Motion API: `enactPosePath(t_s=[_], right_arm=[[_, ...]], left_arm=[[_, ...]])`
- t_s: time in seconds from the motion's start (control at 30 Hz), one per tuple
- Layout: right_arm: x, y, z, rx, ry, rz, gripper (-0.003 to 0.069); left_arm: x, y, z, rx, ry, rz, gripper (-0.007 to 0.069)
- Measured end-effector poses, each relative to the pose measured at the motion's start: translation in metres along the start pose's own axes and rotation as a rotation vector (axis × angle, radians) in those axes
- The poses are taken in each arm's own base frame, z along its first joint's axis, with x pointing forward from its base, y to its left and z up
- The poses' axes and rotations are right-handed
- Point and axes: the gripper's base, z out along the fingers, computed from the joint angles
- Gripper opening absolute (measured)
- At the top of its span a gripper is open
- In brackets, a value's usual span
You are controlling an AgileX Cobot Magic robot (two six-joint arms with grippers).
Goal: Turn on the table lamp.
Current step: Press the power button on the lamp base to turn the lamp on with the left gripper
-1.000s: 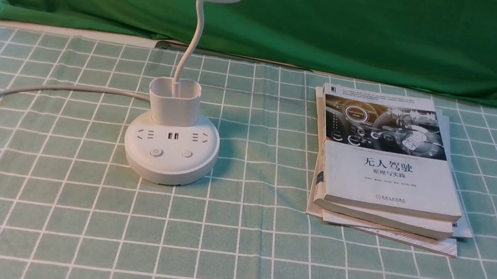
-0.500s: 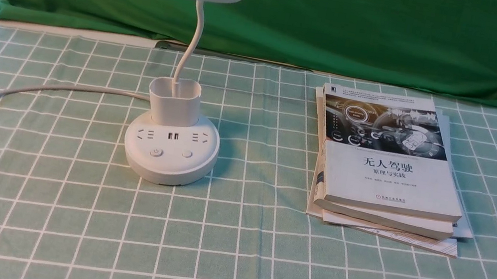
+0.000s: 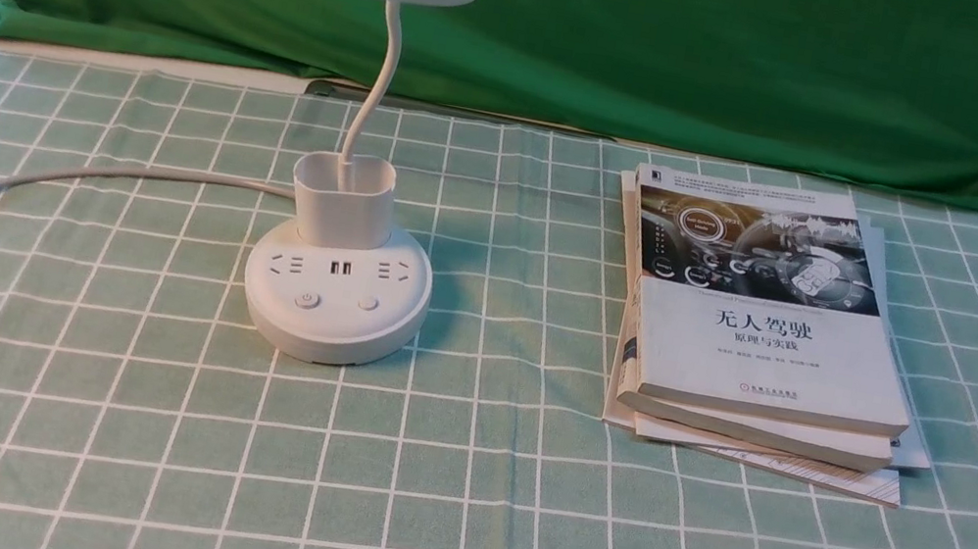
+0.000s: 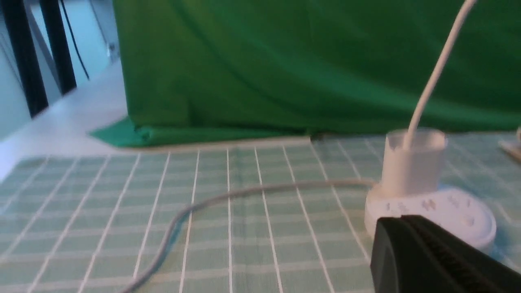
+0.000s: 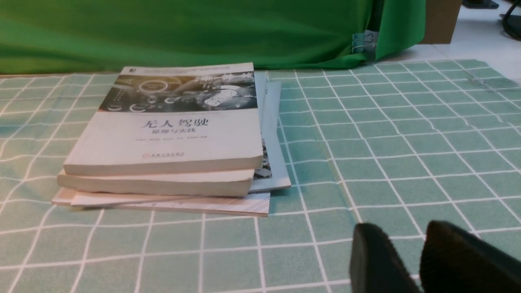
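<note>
Lamp [image 3: 337,289] near the table's [image 3: 453,487] far edge, left of centre, looks light and stiff-based with a bendy gooseneck [image 3: 389,59], so best steadied by its round base; left claw [image 4: 401,217] seems closed, right claw [image 5: 399,224] slightly parted, gingham-like cloth below, green curtain [image 3: 589,33] behind.

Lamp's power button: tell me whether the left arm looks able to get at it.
Probably yes: the button is on the near part of the base, facing up, with nothing over it; the holder stands behind it.
</note>
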Motion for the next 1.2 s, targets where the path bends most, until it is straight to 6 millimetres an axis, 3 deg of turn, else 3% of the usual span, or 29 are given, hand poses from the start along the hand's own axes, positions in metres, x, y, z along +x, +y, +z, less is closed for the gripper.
enactPosePath(t_s=[0.37,0.5,0.53,0.6,0.67,0.7,0.73,0.77,0.9,0.93,0.97,1.0,1.2], right_arm=[[0.0,0.0,0.0,0.0,0.0,0.0,0.0239],[0.0,0.0,0.0,0.0,0.0,0.0,0.0239],[0.0,0.0,0.0,0.0,0.0,0.0,0.0239],[0.0,0.0,0.0,0.0,-0.001,0.0,0.0239],[0.0,0.0,0.0,0.0,-0.001,0.0,0.0239],[0.0,0.0,0.0,0.0,-0.001,0.0,0.0239],[0.0,0.0,0.0,0.0,-0.001,0.0,0.0239],[0.0,0.0,0.0,0.0,-0.001,0.0,0.0239],[0.0,0.0,0.0,0.0,-0.001,0.0,0.0239],[0.0,0.0,0.0,0.0,-0.001,0.0,0.0239],[0.0,0.0,0.0,0.0,-0.001,0.0,0.0239],[0.0,0.0,0.0,0.0,-0.001,0.0,0.0239],[0.0,0.0,0.0,0.0,-0.001,0.0,0.0239]], left_arm=[[-0.048,0.002,-0.014,-0.026,-0.557,0.013,0.0001],[-0.069,0.003,-0.028,0.015,-0.799,-0.108,0.0001],[-0.075,0.003,-0.03,0.024,-0.823,-0.126,0.0001],[-0.111,0.003,-0.038,0.06,-0.833,-0.201,0.0001],[-0.142,0.003,-0.037,0.06,-0.732,-0.211,0.0001],[-0.149,0.003,-0.036,0.058,-0.698,-0.212,0.0001],[-0.173,0.002,-0.033,0.051,-0.58,-0.213,0.0001],[-0.184,0.002,-0.023,0.04,-0.423,-0.214,0.0001],[-0.196,0.002,0.02,0.004,-0.029,-0.197,0.0001],[-0.191,0.002,0.037,-0.009,0.08,-0.189,0.0001],[-0.189,0.002,0.04,-0.011,0.109,-0.189,0.0001],[-0.174,0.002,0.064,-0.019,0.263,-0.199,0.0001],[-0.107,-0.017,0.14,0.13,0.726,-0.271,0.0001]])
